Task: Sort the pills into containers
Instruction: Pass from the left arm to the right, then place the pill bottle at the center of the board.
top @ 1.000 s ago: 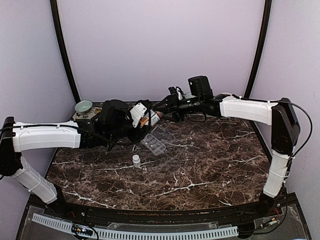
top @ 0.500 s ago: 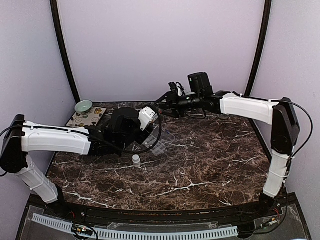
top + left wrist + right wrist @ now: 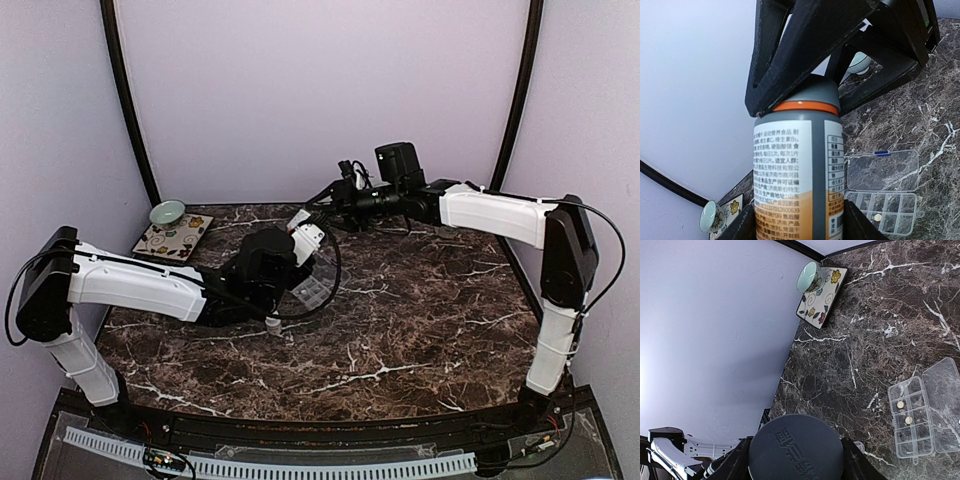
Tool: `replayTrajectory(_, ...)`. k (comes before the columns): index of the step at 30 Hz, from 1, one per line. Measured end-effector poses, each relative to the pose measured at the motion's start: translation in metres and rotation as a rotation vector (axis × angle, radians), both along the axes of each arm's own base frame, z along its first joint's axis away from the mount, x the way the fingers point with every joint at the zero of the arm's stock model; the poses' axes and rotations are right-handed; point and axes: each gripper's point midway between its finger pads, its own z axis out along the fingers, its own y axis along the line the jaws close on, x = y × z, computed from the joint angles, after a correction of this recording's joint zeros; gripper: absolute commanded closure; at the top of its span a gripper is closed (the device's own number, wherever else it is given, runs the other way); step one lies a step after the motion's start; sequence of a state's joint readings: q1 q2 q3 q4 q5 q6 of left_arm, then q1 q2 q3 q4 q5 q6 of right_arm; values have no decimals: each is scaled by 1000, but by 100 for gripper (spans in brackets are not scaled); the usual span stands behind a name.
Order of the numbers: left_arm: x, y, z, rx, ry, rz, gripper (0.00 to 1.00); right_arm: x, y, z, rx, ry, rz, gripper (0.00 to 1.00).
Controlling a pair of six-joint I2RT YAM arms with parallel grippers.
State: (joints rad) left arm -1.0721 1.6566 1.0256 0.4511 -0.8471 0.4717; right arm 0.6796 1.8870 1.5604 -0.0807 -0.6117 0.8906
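Well, closest to the arm bases, a tiny white bottle (image 3: 272, 321) stands on the worktop (image 3: 430, 330), right beside the left arm. That arm bends low across the middle. The left fingers (image 3: 740, 229) pinch the amber bottle (image 3: 797, 165) by its lower half, one finger on each side. The bottle's long way runs across the fingers, and its grey top end points away from them. The cap is still on that top.

Just past the bottle, the organiser box (image 3: 882, 172) lies flat on the worktop with its clear lid swung open. Seen from the left fingers, the box is down and off to one side of the bottle's top, not under it. Its row of little containers (image 3: 900, 207) runs sideways across that view. Some pale pills (image 3: 900, 404) already sit in them.

Farther back, the right fingers (image 3: 854, 465) pinch a round grey cap (image 3: 796, 447) up in the air, well apart from the box. So the left arm is the nearer one. I think the bottle's top must get over one container and then tip slowly, or pills may scatter.
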Motion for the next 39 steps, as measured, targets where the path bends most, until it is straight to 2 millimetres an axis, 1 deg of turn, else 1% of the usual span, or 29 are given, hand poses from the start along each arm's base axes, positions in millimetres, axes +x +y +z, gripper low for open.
replayTrajectory(2,0,0,1,-1,-4,2,53,0,0,1,3,-3,1,87)
replayTrajectory(4,0,0,1,-3,-4,2,44,0,0,1,3,-4,0,87)
replayTrajectory(9,-1,-3,1,-28,4,-9,35,-1,0,0,0,-3,4,88)
replayTrajectory(10,-2,-7,6,-60,-2,-29,33,-4,2,-4,-12,6,10,88)
replayTrajectory(12,-8,-15,22,-123,-15,-68,28,-15,6,-20,-46,40,33,88)
replayTrajectory(14,-13,-17,37,-163,-22,-91,27,-24,10,-35,-72,77,50,88)
replayTrajectory(15,-17,-18,40,-171,-15,-102,26,-26,12,-37,-74,78,58,88)
replayTrajectory(18,-20,-22,45,-203,-5,-123,26,-27,11,-38,-77,84,60,88)
replayTrajectory(24,-23,-22,46,-231,24,-134,25,-28,10,-42,-83,92,60,88)
replayTrajectory(27,-25,-18,54,-263,25,-131,23,-30,8,-49,-95,103,61,88)
replayTrajectory(31,-28,-11,80,-333,10,-127,22,-32,5,-59,-122,119,58,88)
replayTrajectory(34,-30,-4,96,-377,4,-121,21,-31,2,-62,-138,107,51,89)
replayTrajectory(36,-31,0,100,-395,9,-116,21,-27,-1,-62,-145,95,42,88)
replayTrajectory(39,-30,6,99,-408,27,-100,21,-24,-7,-59,-155,67,26,89)
